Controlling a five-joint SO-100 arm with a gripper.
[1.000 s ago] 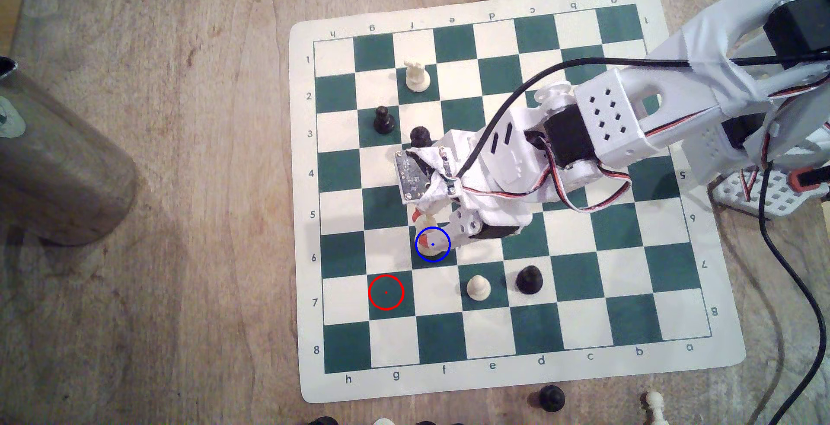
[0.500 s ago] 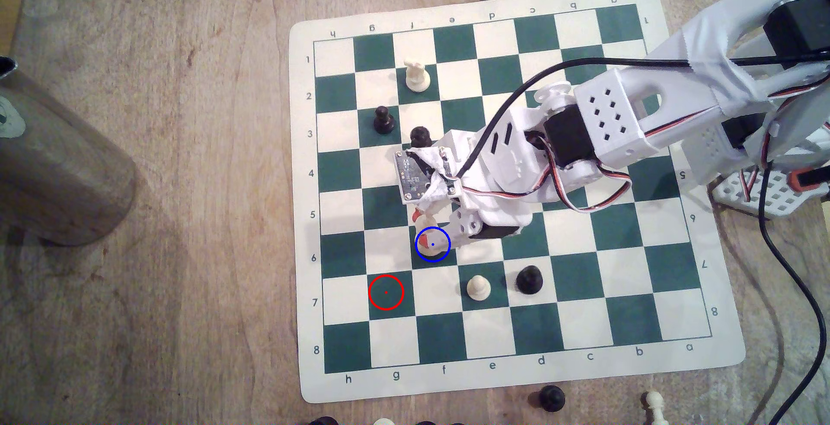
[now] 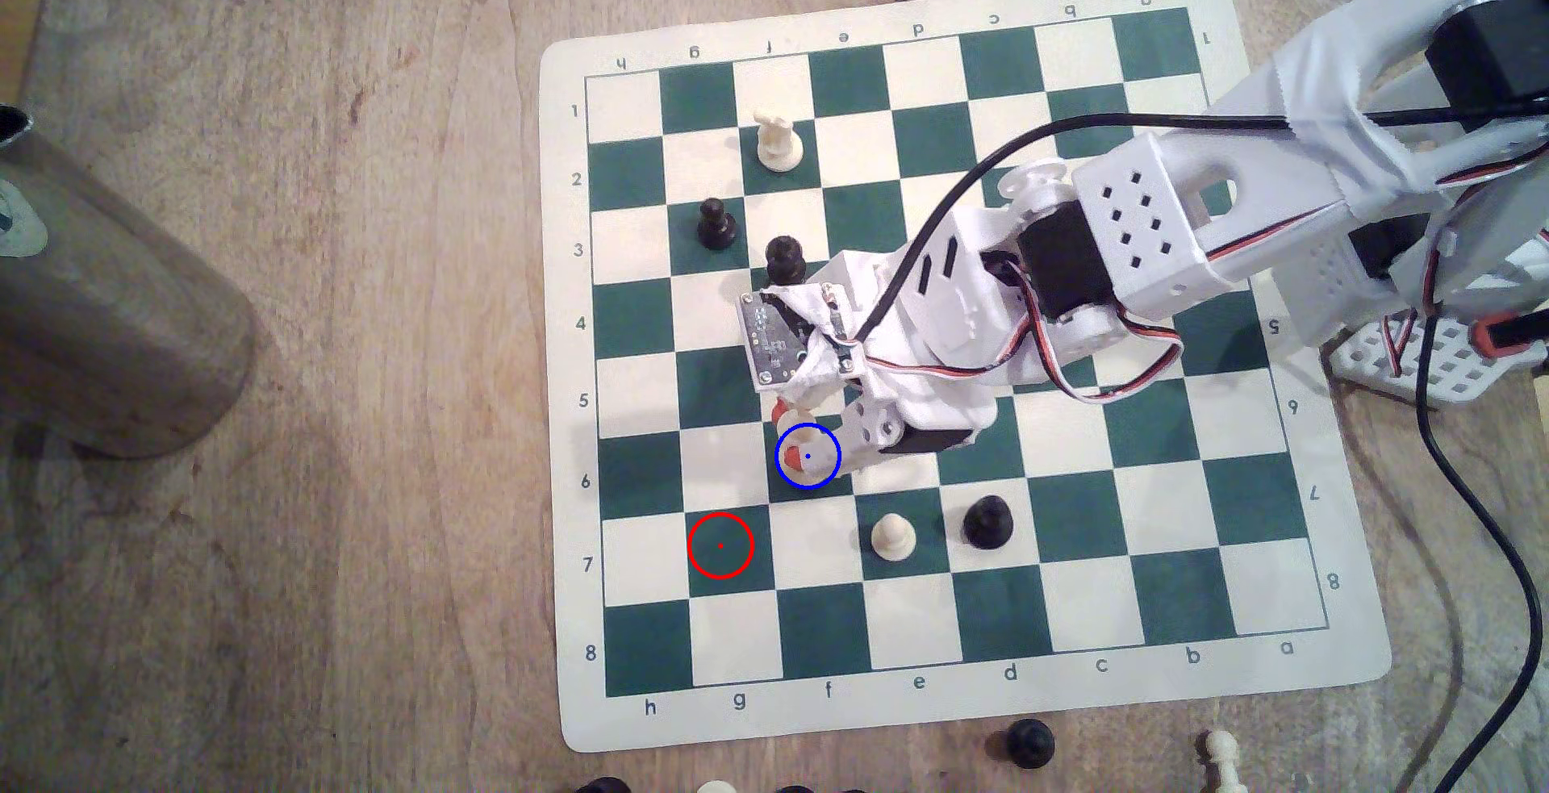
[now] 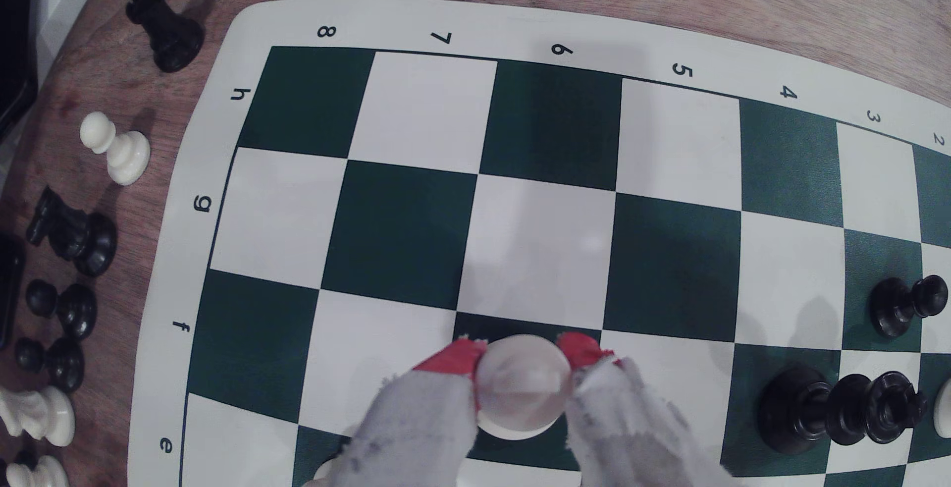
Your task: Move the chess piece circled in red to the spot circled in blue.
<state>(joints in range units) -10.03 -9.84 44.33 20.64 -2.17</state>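
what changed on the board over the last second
Very little. The arm shifted slightly toward the exterior view's bottom, so more of the black piece behind it shows. The hand stays closed on the cream piece, which stands over the blue-circled square. The red-circled square is bare as before, and the other pieces did not move.

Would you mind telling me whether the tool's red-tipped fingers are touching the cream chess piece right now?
Touching. In the wrist view, both red fingertips press against opposite sides of the cream chess piece, with no gap visible on either side of the tool.
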